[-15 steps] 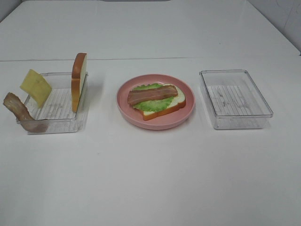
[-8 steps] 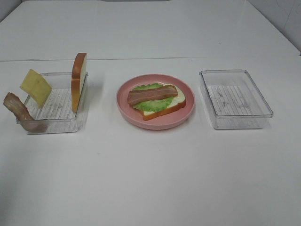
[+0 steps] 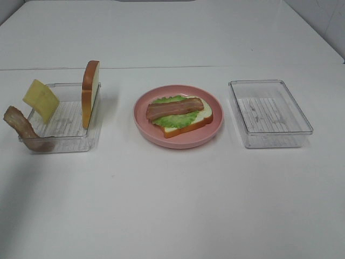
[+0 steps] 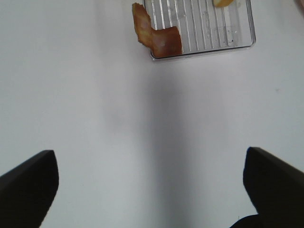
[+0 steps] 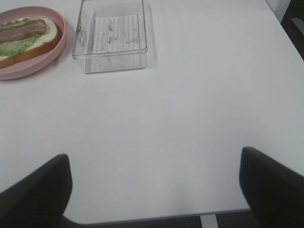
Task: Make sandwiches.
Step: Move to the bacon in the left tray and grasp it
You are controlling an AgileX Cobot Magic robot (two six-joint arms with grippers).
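The left claw [image 4: 152, 190] is found spread wide and empty above bare tabletop [image 3: 172, 205]. Ahead of it, well apart, the left tray [image 3: 59, 144] is noted. A spare bacon strip [image 3: 24, 129] is draped over the tray corner nearest this claw, a cheese square [image 3: 41, 100] is leaned on the rim beyond it, and a bread slice [image 3: 90, 93] is stood on edge against the tray's far side wall. All three are judged to be light toy pieces. The bacon is judged limp and best pinched at the end raised above the rim. The cheese is thin and is best taken across its free upper corner. The bread appears stiffer and is best gripped across its thickness at the top crust. Between the two claws, the unfinished sandwich [image 3: 180, 114] lies on the pink plate [image 3: 178, 143]: a bottom slice, lettuce and one bacon strip, with no cheese or top slice yet. Any added layer is judged liable to slide on the bacon. The right tray [image 3: 272, 140] holds nothing, ahead of the right claw [image 5: 154, 190], which is likewise fully spread and empty.
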